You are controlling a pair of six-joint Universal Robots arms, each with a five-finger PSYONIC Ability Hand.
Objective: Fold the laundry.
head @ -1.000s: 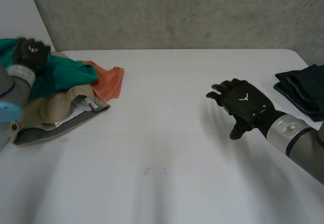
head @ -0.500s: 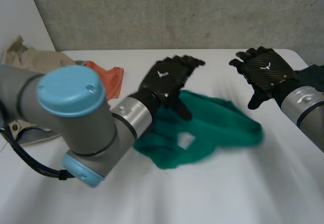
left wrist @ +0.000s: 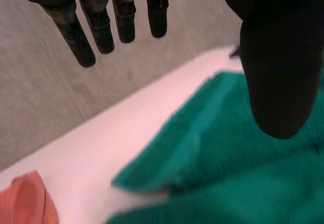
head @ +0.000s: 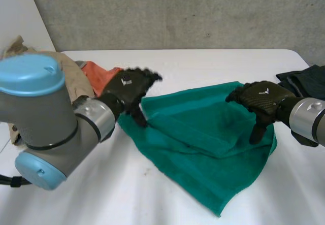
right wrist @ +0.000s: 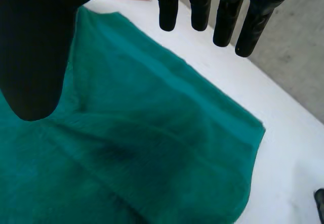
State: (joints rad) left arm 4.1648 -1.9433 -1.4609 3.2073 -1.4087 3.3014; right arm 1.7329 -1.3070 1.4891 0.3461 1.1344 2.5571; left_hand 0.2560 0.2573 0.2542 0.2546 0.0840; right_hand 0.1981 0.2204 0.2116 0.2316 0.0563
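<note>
A green cloth point(head: 203, 138) lies loosely spread on the middle of the white table point(head: 101, 194), with a fold along its far side. My left hand point(head: 129, 87) hovers at the cloth's left edge, fingers straight and holding nothing. In the left wrist view that hand point(left wrist: 277, 72) hangs above a corner of the green cloth point(left wrist: 228, 178). My right hand point(head: 259, 100) is open over the cloth's right part. In the right wrist view its thumb and straight fingers point(right wrist: 35, 47) stand above the green cloth point(right wrist: 142, 153), apart from it.
A laundry pile sits at the table's far left: a beige garment point(head: 66, 70) and an orange cloth point(head: 99, 73), also orange cloth point(left wrist: 23, 204). Dark folded garments point(head: 304, 83) lie at the right edge. A concrete wall rises behind the table.
My left hand took the green cloth from the pile, swung it to the table's middle and let go. The cloth now lies spread. My right hand is now over its right side.
</note>
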